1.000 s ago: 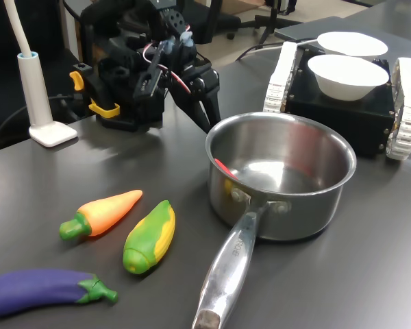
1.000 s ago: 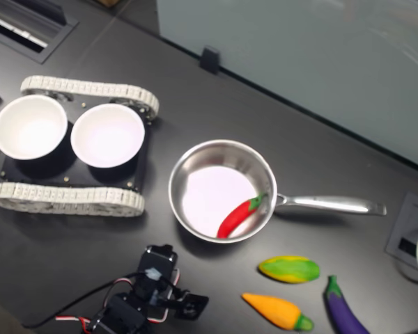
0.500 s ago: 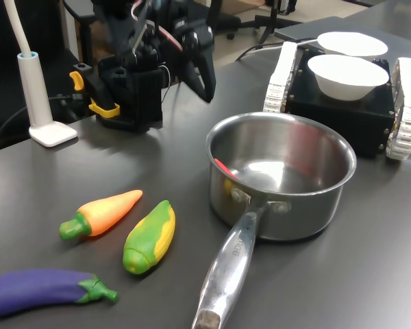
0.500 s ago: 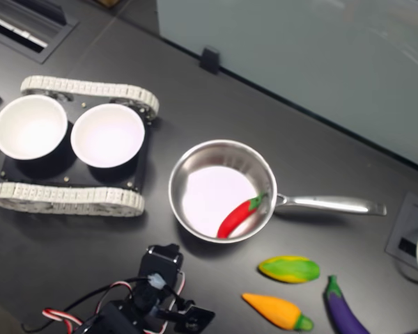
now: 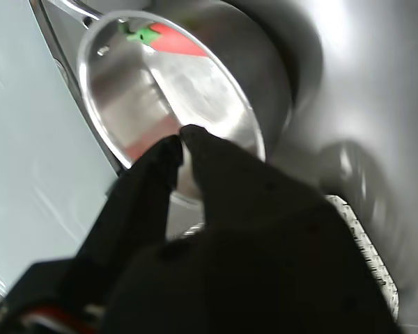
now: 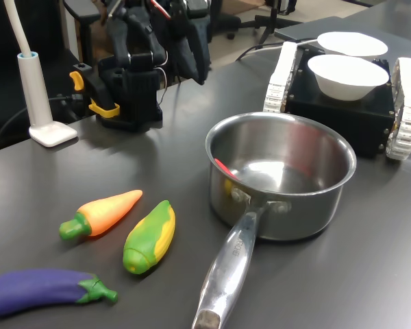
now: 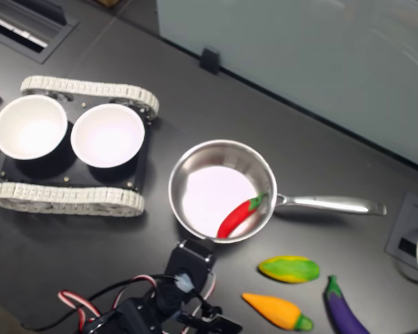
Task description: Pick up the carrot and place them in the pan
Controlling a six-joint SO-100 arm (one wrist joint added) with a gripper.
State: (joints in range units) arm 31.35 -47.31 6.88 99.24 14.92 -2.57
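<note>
1. Carrot [image 6: 101, 213] lies on the table [image 6: 68, 171], beside the corn [image 6: 149, 236], well apart from the gripper [image 5: 180, 139]. Not yet picked.
2. Pan [image 7: 195, 174] holds only a red chili [image 7: 238, 215]; no carrot inside.
3. Gripper raised near its base, jaws nearly together, empty.
4. Left: reach, grasp, carry, release — all of it.

Black arm [image 6: 133, 75] (yellow clips), red-white cables [image 7: 76, 303]
</note>
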